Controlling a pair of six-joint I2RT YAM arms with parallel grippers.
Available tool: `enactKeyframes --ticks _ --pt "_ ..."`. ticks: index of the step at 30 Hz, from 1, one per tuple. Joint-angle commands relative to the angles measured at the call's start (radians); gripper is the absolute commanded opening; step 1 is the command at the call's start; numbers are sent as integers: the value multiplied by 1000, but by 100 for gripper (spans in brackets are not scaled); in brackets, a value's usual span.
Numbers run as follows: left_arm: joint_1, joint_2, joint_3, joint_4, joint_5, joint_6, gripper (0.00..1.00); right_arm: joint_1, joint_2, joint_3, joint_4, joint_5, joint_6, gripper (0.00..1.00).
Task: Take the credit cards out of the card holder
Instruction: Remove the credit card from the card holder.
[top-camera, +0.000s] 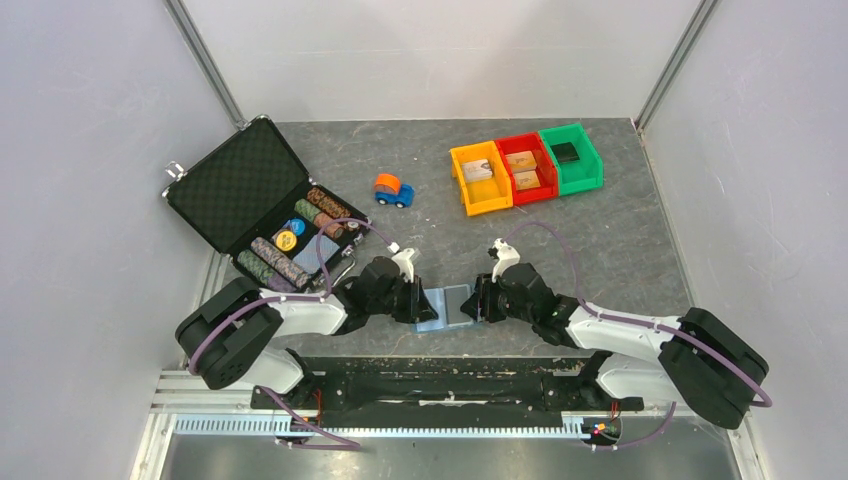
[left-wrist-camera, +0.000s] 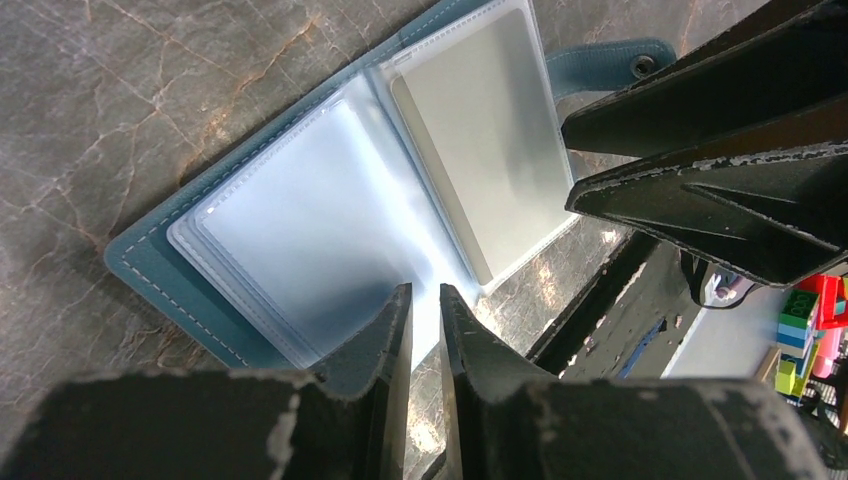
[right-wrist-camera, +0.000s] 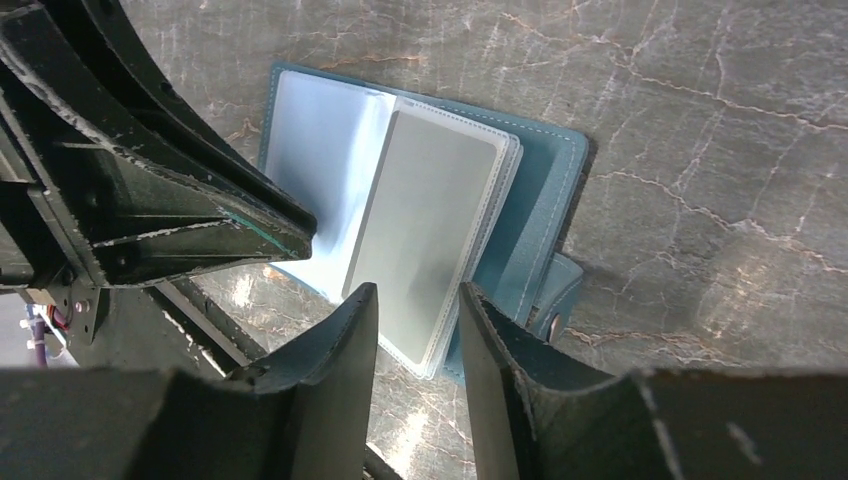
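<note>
Card holder (top-camera: 446, 305) open on counter (right-wrist-camera: 700, 150), between both arms.
Grey credit card (right-wrist-camera: 430, 225) in holder's right clear sleeve (right-wrist-camera: 500, 150): light, stiff, likely slippery; pinch an edge. Right gripper (right-wrist-camera: 418, 300) jaws part-open astride it; left gripper (left-wrist-camera: 425, 295) jaws narrow, grip unclear.

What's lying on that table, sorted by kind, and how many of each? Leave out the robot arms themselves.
Plastic bins: 3 (orange bin, red bin, green bin)
Toy car: 1
Black poker chip case: 1
Blue card holder: 1
Total: 6
</note>
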Motion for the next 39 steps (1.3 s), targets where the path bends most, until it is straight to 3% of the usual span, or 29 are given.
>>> enactKeyframes --ticks 1,6,11,17,27,39 --pt "-3 -1 -14 23 10 -36 22 5 -13 -6 85 -46 -9 36" --pt "-3 -7 -16 23 10 -39 22 4 -12 -13 134 -87 -14 30" --pt "-3 -19 -20 23 12 -40 22 5 -6 -14 165 -132 -34 40" --pt "-3 -36 -26 23 12 -44 22 4 19 0 155 -149 -42 32" --pt "-3 -57 -41 27 10 -48 25 5 71 36 143 -168 -42 42" --pt "-3 -68 -43 30 13 -53 25 4 47 54 135 -139 -42 43"
